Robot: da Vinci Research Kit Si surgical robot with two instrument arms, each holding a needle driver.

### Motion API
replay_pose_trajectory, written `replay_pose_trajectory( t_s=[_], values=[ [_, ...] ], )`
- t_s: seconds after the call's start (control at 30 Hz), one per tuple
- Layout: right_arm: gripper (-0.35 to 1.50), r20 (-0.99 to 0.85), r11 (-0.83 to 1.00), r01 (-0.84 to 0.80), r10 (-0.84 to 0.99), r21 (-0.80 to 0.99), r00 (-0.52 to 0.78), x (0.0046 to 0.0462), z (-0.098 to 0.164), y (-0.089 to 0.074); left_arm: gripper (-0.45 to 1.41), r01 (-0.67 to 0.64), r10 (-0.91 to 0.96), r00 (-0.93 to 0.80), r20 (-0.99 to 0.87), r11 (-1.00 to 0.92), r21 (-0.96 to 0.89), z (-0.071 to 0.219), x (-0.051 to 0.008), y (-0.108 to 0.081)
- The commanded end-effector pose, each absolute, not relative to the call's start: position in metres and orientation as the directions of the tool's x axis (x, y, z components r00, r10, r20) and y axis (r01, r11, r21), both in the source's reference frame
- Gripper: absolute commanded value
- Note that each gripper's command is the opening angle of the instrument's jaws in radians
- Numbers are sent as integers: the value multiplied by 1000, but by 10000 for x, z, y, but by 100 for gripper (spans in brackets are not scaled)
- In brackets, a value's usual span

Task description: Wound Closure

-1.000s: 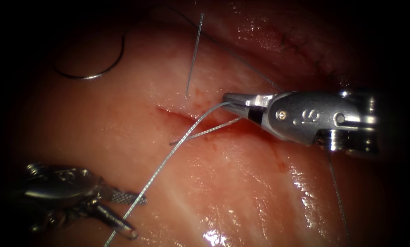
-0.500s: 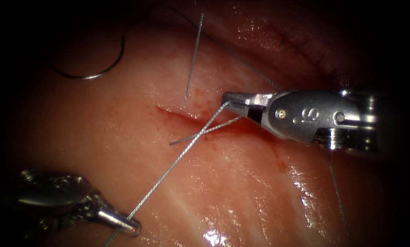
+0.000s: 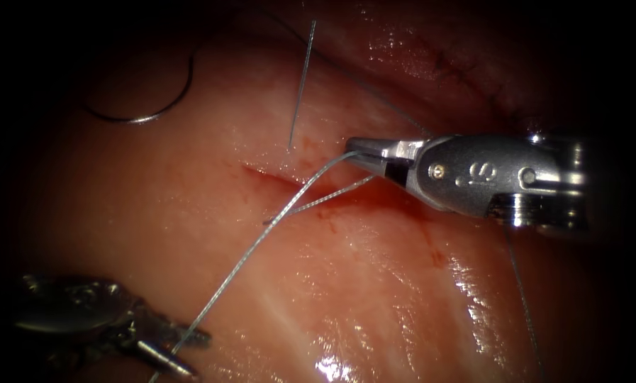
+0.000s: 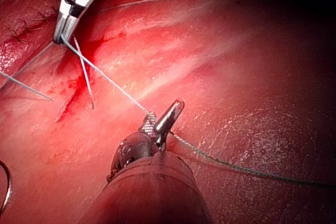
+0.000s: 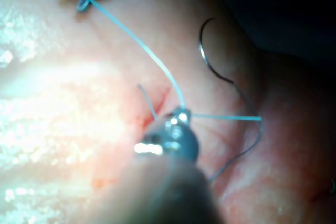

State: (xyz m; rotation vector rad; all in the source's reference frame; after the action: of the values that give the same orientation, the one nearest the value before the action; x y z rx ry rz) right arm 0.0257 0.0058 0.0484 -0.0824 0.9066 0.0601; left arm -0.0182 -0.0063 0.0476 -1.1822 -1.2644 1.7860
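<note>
My right tool [image 3: 353, 150] hovers over the right part of the cut [image 3: 275, 179], jaws shut on the thread [image 3: 261, 237]; the left wrist view shows its tip [image 4: 59, 38] pinching that strand. From there the thread curves slackly down-left and passes between the open jaws of my left tool [image 3: 196, 352], whose two fingers [image 4: 176, 111] stand apart around it. A short thread tail [image 3: 321, 201] lies across the cut. The curved needle [image 3: 147, 113] lies free on the tissue, far left of the cut, held by neither tool and not in the tissue.
A straight strand [image 3: 300, 85] rises from the tissue just above the cut. Another thin strand [image 3: 523, 298] runs down on the right. Red fluid stains the tissue [image 3: 374, 284] around the cut. An older stitched line [image 3: 466, 67] lies at the back right.
The left tool's jaws, shut on the thread half a second ago, have opened. The thread, then taut, now hangs slack in a curve. The right tool has barely moved.
</note>
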Motion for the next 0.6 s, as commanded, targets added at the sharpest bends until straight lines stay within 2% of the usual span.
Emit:
replay_pose_trajectory(
  t_s=[0.03, 0.33, 0.37, 0.5, 0.57, 0.6],
  values=[
    [-35, -790, 995, -85, 16, -45, 613, 264, 489, 55, 71, 3, 869, -391, -304, -329, -944, 483, -187, -72],
    [-35, -790, 995, -85, 16, -45, 613, 264, 488, 54, 52, 9, 857, -407, -315, -341, -940, 483, -181, -74],
    [-35, -790, 995, -84, 16, -45, 613, 263, 488, 54, 37, 4, 857, -408, -315, -344, -939, 483, -179, -74],
    [-35, -790, 995, -84, 16, -45, 613, 263, 488, 53, 17, 1, 855, -411, -317, -347, -938, 485, -175, -74],
    [-35, -790, 995, -84, 16, -45, 613, 263, 487, 53, -18, 0, 853, -414, -317, -348, -937, 486, -174, -75],
    [-35, -790, 995, -84, 16, -45, 613, 263, 487, 53, -45, 1, 853, -414, -317, -348, -937, 486, -174, -75]
  ],
)
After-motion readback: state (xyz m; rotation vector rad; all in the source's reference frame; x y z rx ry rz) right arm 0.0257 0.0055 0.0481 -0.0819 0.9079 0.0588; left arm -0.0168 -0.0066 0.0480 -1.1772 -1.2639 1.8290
